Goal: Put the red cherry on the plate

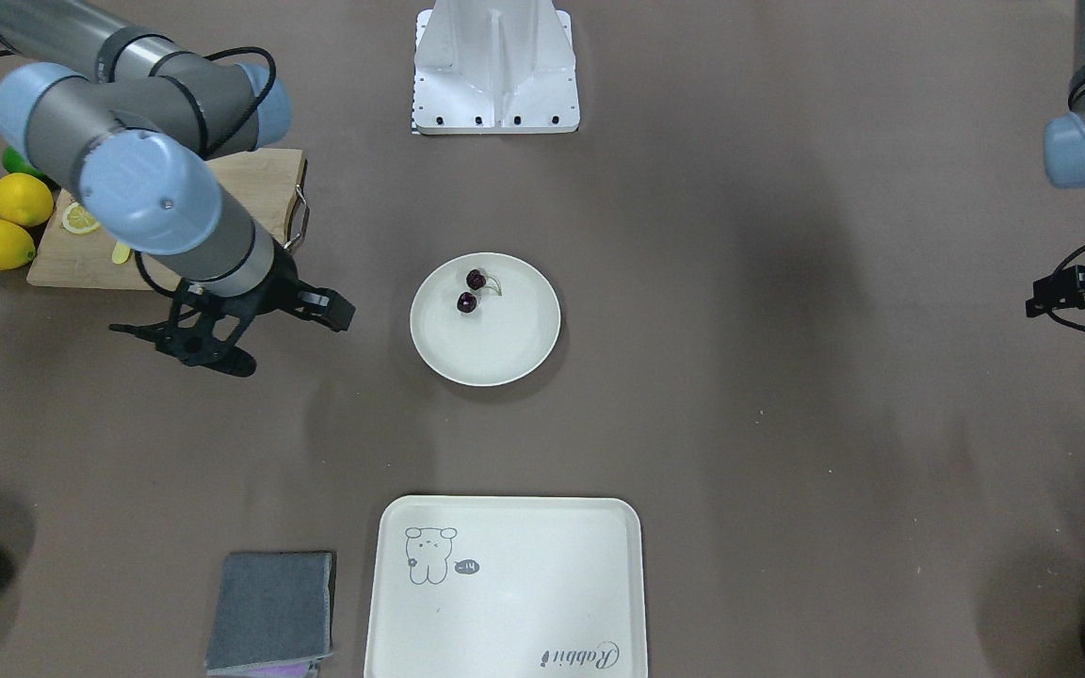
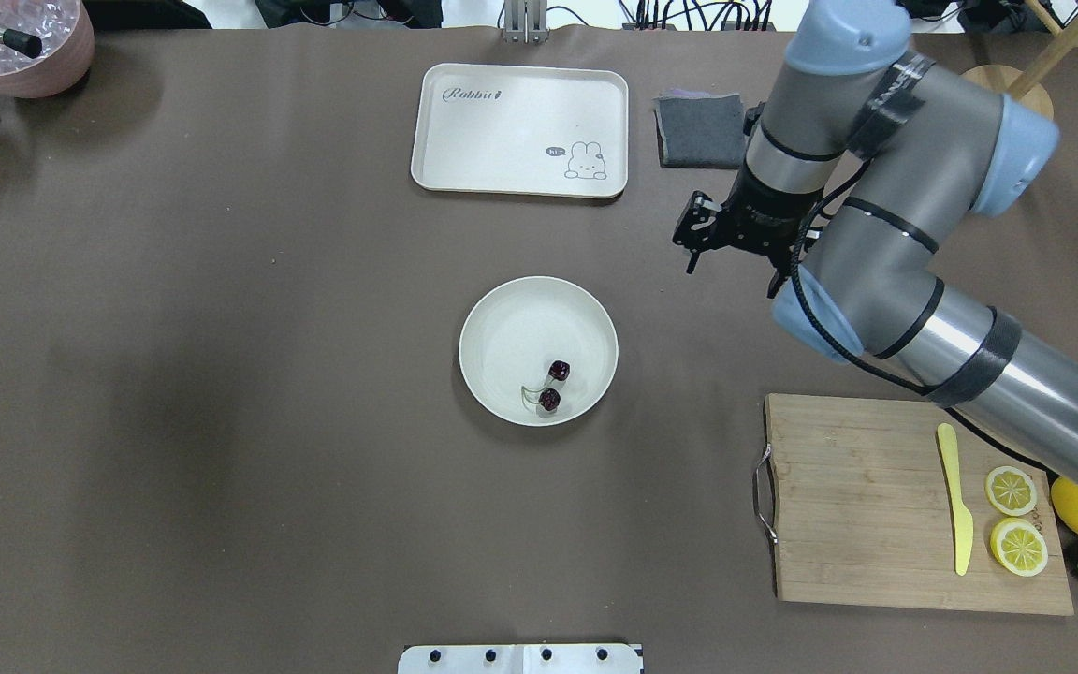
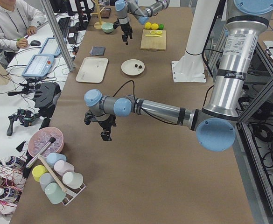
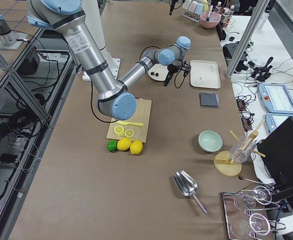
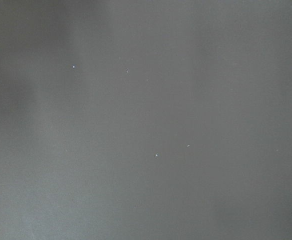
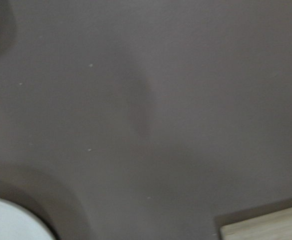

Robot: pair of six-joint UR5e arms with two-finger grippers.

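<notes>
The red cherry (image 2: 553, 385), a dark pair on thin green stems, lies inside the round cream plate (image 2: 502, 318) at mid-table, on the side toward the robot. From the front the cherry (image 1: 470, 290) rests near the plate's (image 1: 505, 363) far rim. My right gripper (image 2: 731, 271) hangs open and empty over bare table, beyond and to the right of the plate, well apart from it; it shows as well in the front view (image 1: 232, 325). My left gripper (image 1: 1075, 292) is cut off by the picture's edge far to the left, but it is open.
A cream tray (image 2: 520, 131) with a drawing lies beyond the plate, with a grey cloth (image 2: 700, 129) beside it. A wooden cutting board (image 2: 876, 496) at the near right carries a yellow knife (image 2: 955, 496) and lemon slices (image 2: 1016, 520). A pink bowl (image 2: 24, 47) stands far left.
</notes>
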